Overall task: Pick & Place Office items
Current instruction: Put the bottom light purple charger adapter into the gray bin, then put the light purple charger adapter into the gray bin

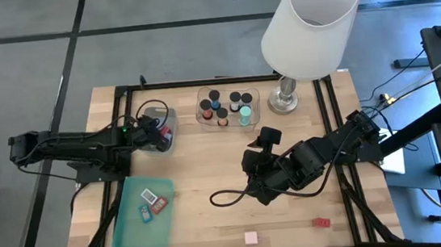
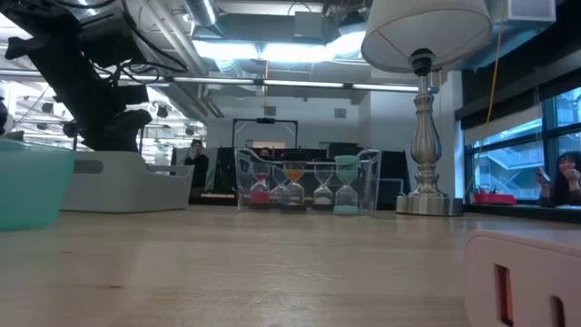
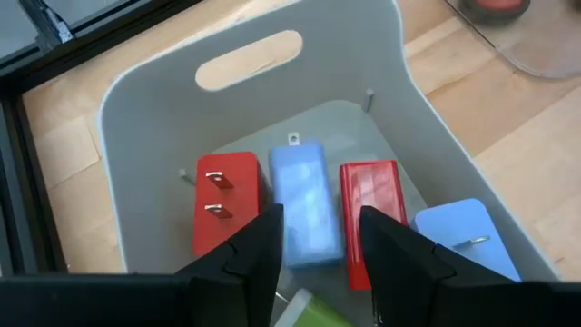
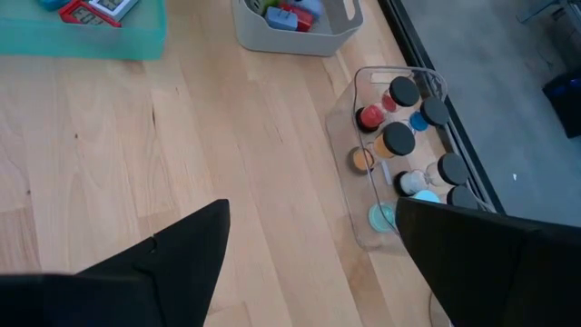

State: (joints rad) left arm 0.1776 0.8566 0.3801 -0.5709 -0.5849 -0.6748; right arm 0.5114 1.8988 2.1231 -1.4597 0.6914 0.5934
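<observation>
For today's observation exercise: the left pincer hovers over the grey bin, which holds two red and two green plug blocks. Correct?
Not quite. In the left wrist view the left pincer hovers over the grey bin, but beside the red blocks lie blue blocks, not green.

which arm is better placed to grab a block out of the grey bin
Left. The left gripper hangs open right above the grey bin, fingers either side of a light blue block. The right gripper is open over bare table mid-table, well away from the bin.
</observation>
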